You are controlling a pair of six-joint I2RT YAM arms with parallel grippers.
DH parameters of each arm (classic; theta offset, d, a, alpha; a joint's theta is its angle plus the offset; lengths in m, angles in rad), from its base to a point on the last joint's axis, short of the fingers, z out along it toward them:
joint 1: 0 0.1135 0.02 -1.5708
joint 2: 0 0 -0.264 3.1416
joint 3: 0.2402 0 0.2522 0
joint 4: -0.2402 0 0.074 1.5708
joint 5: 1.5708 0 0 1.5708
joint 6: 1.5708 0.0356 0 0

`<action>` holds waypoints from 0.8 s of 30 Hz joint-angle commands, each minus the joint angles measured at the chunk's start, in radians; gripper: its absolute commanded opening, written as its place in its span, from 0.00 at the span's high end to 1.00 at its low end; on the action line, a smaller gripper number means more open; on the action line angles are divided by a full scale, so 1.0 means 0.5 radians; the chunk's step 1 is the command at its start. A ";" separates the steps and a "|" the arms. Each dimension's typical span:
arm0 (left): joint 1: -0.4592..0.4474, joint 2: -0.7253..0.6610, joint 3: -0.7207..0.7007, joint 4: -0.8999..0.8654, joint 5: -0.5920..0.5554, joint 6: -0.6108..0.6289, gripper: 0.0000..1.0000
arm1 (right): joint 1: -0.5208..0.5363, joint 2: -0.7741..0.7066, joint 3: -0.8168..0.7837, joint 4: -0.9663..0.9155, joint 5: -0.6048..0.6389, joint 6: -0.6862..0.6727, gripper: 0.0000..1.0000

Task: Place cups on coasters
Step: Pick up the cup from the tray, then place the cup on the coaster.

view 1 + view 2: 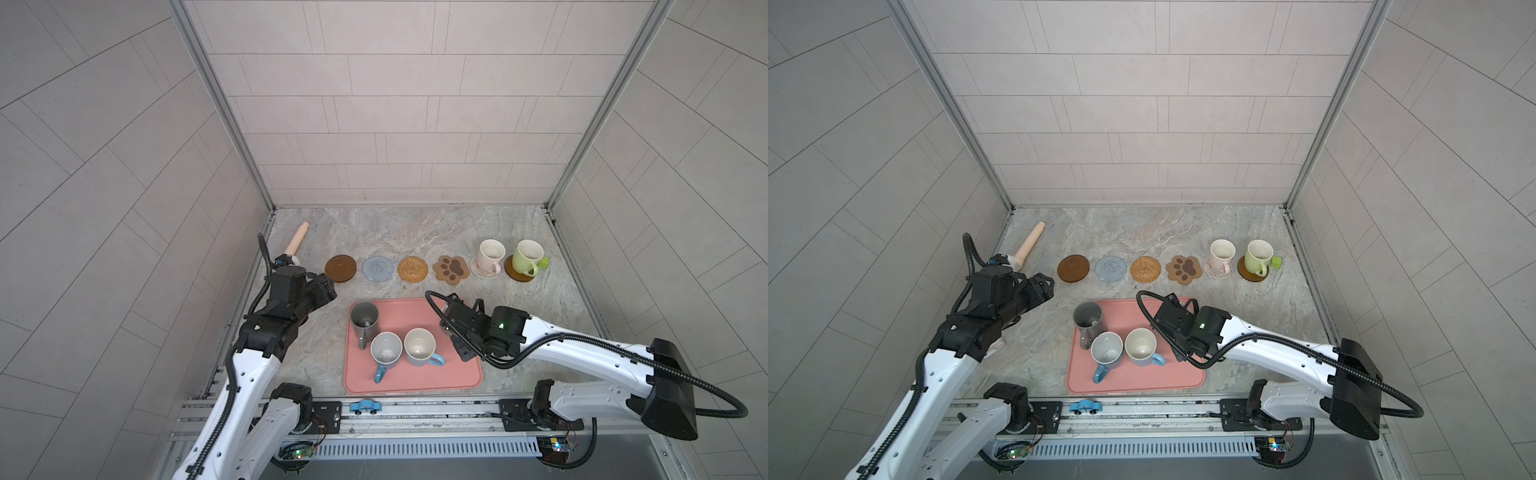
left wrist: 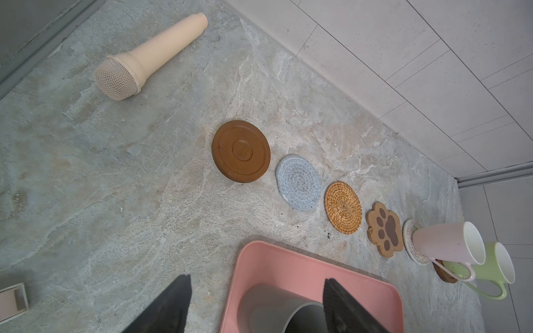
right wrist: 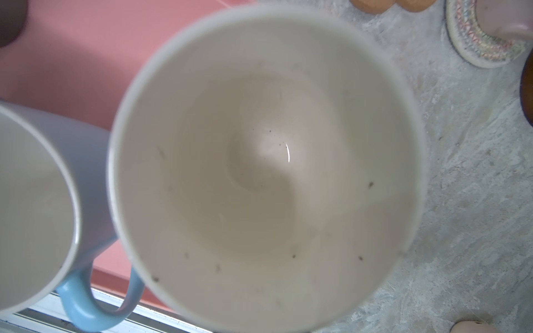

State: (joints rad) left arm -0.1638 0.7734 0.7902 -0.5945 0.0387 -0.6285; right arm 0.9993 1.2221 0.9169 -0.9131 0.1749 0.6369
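Right gripper point(image 1: 451, 326) closed over a grey mug point(image 3: 265, 161) at the tray point(image 1: 415, 380) edge; grip unconfirmed.

Jaws shut, but the fingers are out of sight: the blurred mug interior fills the wrist view, so whether they pinch the mug cannot be told. In both top views the gripper hides that mug. Right arm reaches in low, wrist turned down. Left gripper point(image 2: 257, 278) wide open, empty, near the dark mug point(image 1: 364, 319) on the tray. Pink mug point(image 1: 490, 254) sits on the cream coaster point(image 1: 477, 270), green mug point(image 1: 527, 255) on a brown coaster point(image 1: 515, 277); paw coaster point(image 1: 451, 270) lies bare.

The pink mug point(image 1: 490, 255) looks glossy ceramic, the rattan coaster point(image 1: 412, 269) woven, the tray point(image 1: 409, 315) matt.
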 commanded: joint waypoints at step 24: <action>0.008 -0.084 0.002 -0.023 0.008 0.007 0.21 | -0.724 0.750 0.811 0.080 0.023 -0.150 0.96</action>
State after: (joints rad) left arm -0.1638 0.7490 0.7906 -0.5957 0.0452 -0.6285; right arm 0.6590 1.5787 1.2697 -0.8989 0.1692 0.5743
